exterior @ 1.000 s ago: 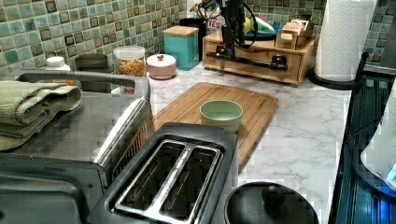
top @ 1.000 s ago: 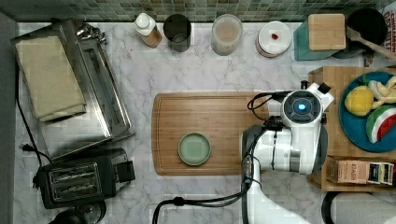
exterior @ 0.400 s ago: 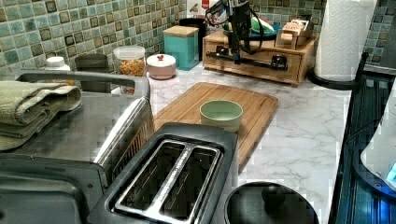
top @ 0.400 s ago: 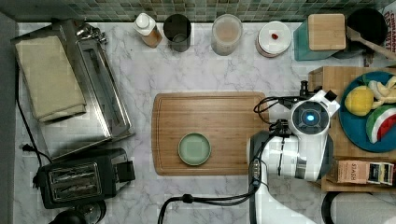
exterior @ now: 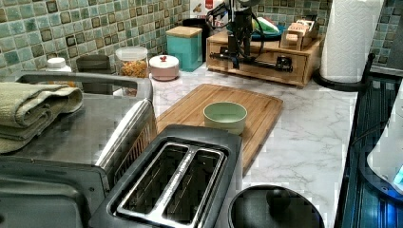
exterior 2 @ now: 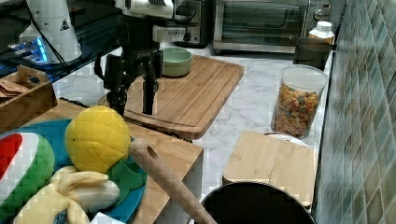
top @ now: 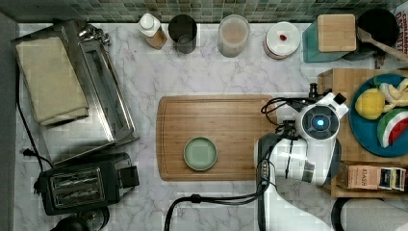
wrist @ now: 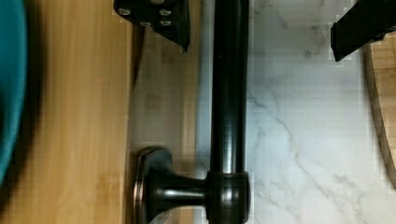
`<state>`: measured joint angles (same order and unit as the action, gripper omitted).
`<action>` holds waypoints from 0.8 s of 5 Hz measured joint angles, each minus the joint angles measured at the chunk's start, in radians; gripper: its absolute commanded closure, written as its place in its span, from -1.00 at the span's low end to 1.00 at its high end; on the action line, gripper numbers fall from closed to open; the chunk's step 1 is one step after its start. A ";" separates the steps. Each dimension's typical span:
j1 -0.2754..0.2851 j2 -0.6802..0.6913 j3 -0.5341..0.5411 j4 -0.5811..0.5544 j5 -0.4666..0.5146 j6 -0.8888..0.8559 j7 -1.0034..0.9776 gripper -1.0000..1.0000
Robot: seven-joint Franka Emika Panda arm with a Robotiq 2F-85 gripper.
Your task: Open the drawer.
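Claw (wrist: 261, 30) hangs wide open, holding nothing, fingers straddling the handle (wrist: 229, 93). Drawer (exterior: 266, 61) looks closed — by my read, the closing and pulling are all left.

A green bowl (top: 200, 153) sits on the cutting board (top: 226, 120) (bamboo).
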<state>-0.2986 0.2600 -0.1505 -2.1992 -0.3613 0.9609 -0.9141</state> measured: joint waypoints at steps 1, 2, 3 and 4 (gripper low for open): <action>0.000 0.028 -0.002 0.000 0.002 0.012 0.004 -1.00; 0.003 0.068 -0.014 -0.004 0.005 0.055 0.004 -1.00; 0.003 0.085 -0.021 -0.016 0.005 0.089 0.004 -1.00; 0.004 0.086 -0.022 -0.023 0.006 0.073 0.004 -1.00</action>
<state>-0.2949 0.3457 -0.1724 -2.2227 -0.3557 1.0342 -0.9097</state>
